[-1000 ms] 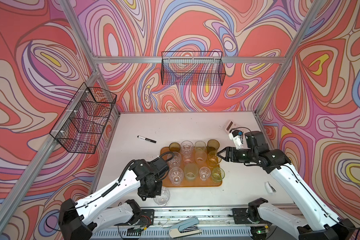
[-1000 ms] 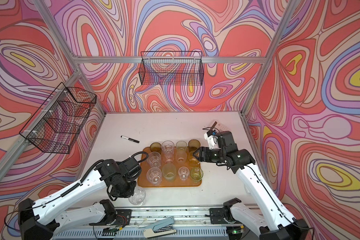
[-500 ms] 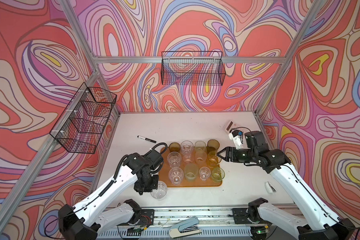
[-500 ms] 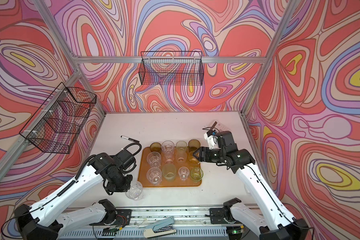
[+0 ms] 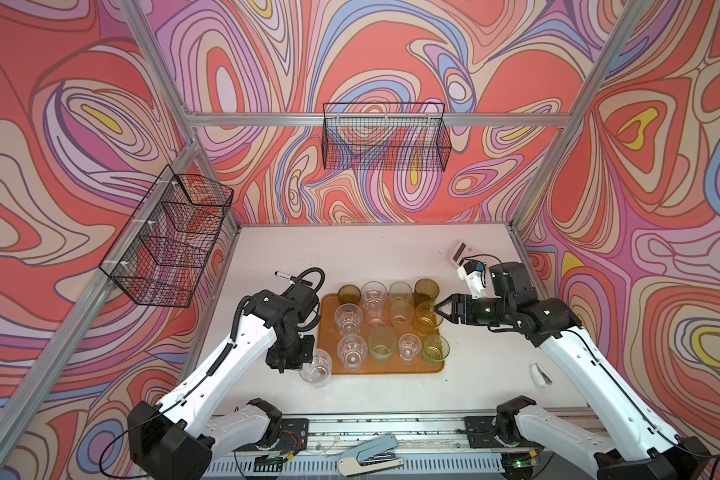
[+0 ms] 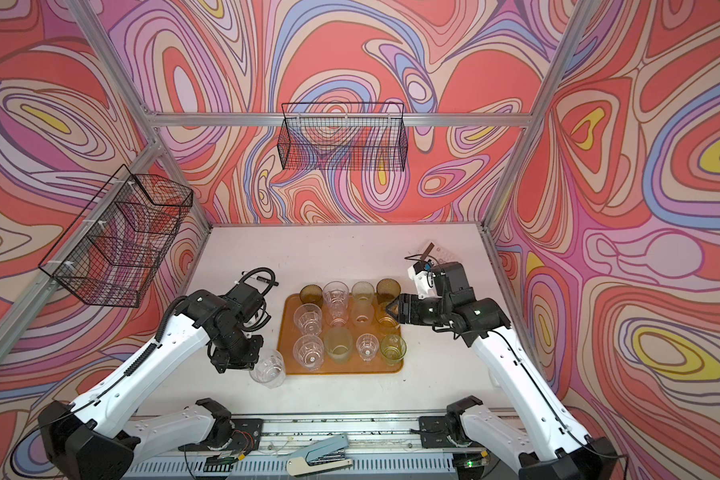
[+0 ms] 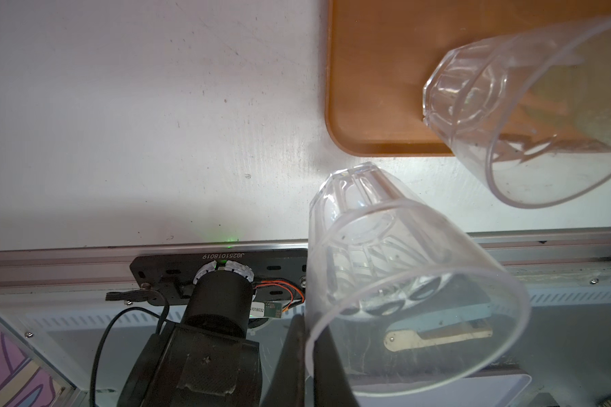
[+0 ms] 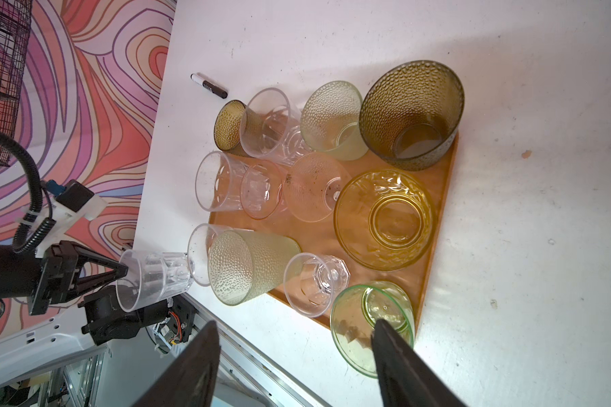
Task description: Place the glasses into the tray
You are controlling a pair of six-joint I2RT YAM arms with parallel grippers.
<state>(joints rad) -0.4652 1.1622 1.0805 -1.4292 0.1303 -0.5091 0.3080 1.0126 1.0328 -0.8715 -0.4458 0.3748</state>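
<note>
In both top views, an orange-brown tray [image 5: 328, 332] on the white table [image 5: 371, 253] carries twelve small glasses [image 5: 381, 344] in three rows: clear, pale green, olive, amber and green. A thirteenth, the clear glass [image 5: 316, 368], sits tilted just off the tray's near left corner, its rim pinched by the left pincer [image 5: 302, 362]. The right pincer [image 5: 438, 311] hovers wide open at the tray's right edge, beside the amber glass [image 5: 427, 319].

The left wrist view shows the faceted clear glass clamped by its rim.

The right wrist view shows spread fingers [image 8: 191, 366], the green glass [image 8: 360, 317] just beside one.
</note>
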